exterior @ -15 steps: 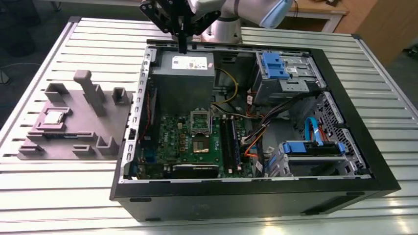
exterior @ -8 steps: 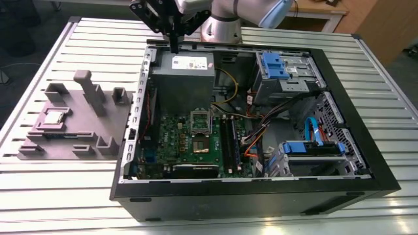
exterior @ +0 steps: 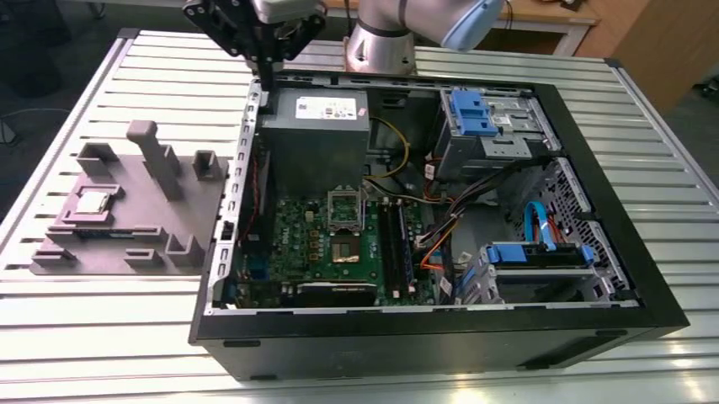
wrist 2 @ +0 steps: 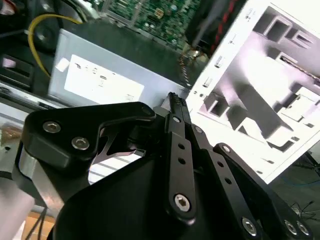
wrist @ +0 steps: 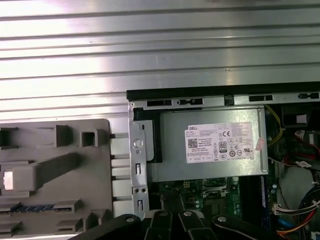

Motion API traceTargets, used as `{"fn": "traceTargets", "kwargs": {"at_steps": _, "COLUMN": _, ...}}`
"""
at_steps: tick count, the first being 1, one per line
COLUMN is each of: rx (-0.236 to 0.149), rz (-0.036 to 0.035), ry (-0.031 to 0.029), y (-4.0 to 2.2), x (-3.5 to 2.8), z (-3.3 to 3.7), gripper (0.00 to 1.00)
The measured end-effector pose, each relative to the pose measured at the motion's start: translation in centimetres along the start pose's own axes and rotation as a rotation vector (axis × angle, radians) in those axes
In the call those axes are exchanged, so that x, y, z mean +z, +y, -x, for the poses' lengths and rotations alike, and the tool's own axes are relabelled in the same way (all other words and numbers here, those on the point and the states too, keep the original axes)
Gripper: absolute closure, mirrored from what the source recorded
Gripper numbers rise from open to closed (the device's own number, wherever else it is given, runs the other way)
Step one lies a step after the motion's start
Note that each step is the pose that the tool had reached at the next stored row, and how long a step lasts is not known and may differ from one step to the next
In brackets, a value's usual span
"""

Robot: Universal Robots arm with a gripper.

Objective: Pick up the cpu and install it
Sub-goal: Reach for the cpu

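- The cpu (exterior: 93, 202) lies flat in a recess of the grey holder block (exterior: 141, 215), silvery top facing up, with nothing touching it
- In the first wrist view the cpu (wrist: 7, 180) shows as a pale square at the edge of the same holder block (wrist: 55, 170)
- The block rests on the slatted metal table (exterior: 113, 337), just beside the open computer case (exterior: 450, 345), on the exterior view's left
- The gripper (exterior: 265, 80) hangs well apart from the cpu, over the far corner of the case, near the grey power supply box (exterior: 320, 139) with its white label
- Its fingers (wrist 2: 175, 112) are pressed together, with nothing between them
- Inside the case the green board (exterior: 326, 252) lies next to the power supply box, and a silvery socket frame (exterior: 345, 210) sits on it
- Blue drive brackets (exterior: 477, 114) stand on the exterior view's right side of the case
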State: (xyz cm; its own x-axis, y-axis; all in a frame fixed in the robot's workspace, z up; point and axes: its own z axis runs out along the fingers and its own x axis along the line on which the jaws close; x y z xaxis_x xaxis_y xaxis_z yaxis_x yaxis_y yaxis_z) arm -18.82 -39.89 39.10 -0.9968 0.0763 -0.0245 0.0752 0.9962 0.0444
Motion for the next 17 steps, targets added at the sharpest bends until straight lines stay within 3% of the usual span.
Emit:
{"fn": "traceTargets", "kwargs": {"at_steps": 5, "rx": 0.0, "rz": -0.0001, "ry": 0.0004, "y": -0.15, "x": 0.04, "z": -1.93, "gripper": 0.9}}
{"fn": "traceTargets", "kwargs": {"at_steps": 12, "rx": 0.0, "rz": -0.0001, "ry": 0.0005, "y": -0.18, "x": 0.03, "z": -2.36, "gripper": 0.9}}
{"fn": "traceTargets", "kwargs": {"at_steps": 17, "rx": 0.0, "rz": -0.0001, "ry": 0.0004, "y": -0.34, "x": -0.02, "z": -4.47, "gripper": 0.9}}
